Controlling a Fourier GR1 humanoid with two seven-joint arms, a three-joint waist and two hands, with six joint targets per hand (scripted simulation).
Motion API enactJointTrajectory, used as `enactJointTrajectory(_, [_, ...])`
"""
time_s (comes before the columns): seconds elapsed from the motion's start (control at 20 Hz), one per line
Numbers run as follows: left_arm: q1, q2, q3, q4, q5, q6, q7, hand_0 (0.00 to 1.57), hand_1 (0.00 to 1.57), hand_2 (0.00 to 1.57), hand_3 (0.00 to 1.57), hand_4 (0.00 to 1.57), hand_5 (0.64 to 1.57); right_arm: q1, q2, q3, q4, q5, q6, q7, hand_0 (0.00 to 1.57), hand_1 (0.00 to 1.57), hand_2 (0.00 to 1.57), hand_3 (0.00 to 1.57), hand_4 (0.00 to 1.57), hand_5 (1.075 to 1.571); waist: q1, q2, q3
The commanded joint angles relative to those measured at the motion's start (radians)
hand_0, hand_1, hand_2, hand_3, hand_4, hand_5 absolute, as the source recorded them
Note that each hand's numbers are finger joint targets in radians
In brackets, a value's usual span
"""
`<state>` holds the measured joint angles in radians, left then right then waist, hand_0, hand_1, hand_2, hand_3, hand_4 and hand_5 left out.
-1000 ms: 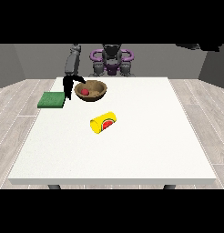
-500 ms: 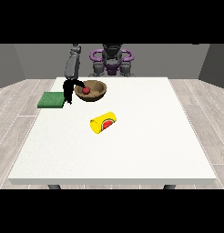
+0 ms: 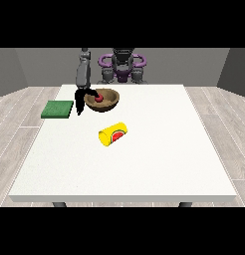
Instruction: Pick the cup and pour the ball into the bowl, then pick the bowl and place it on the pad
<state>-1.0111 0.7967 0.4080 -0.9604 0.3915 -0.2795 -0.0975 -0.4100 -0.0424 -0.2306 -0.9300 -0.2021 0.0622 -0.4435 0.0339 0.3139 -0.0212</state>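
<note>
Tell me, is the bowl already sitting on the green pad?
No, the bowl rests on the white table to the right of the green pad, with the red ball inside it.

A large white table (image 3: 159, 149) stands on a pale wood-plank floor (image 3: 20, 107), with grey walls (image 3: 40, 67) behind and dark legs under its near edge.

Bright even light, soft shadows, no glare
</note>
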Motion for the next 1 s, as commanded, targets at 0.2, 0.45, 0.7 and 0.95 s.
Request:
enactJointTrajectory(0.2, [-0.049, 0.024, 0.001, 0.026, 0.018, -0.035, 0.009, 0.00, 0.00, 0.00, 0.00, 0.00, 1.540, -0.059, 0.041, 0.094, 0.076, 0.001, -0.189, 0.086, 0.00, 0.00, 0.00, 0.00, 0.42, 1.570, 0.059, 0.033, 0.0216])
enactJointTrajectory(0.45, [-0.048, 0.035, 0.018, 0.018, 0.037, -0.045, 0.010, 0.00, 0.00, 0.00, 0.00, 0.00, 1.537, -0.002, 0.030, 0.057, 0.086, 0.044, -0.233, 0.157, 1.57, 1.57, 1.57, 0.86, 0.87, 1.421, 0.066, 0.052, 0.0202])
enactJointTrajectory(0.7, [-0.051, 0.059, 0.032, 0.064, 0.041, -0.045, 0.026, 0.00, 0.00, 0.00, 0.00, 0.00, 1.547, 0.019, -0.059, 0.121, 0.042, 0.184, -0.322, 0.226, 1.57, 1.57, 1.57, 1.57, 1.17, 1.448, 0.046, 0.021, 0.0195])
enactJointTrajectory(0.95, [0.058, 0.066, 0.042, 0.190, 0.004, -0.076, -0.042, 0.00, 0.00, 0.00, 0.00, 0.00, 1.548, -0.023, -0.104, 0.223, -0.124, 0.264, -0.334, 0.532, 1.57, 1.57, 1.57, 1.57, 1.23, 1.472, -0.030, -0.103, 0.0177])
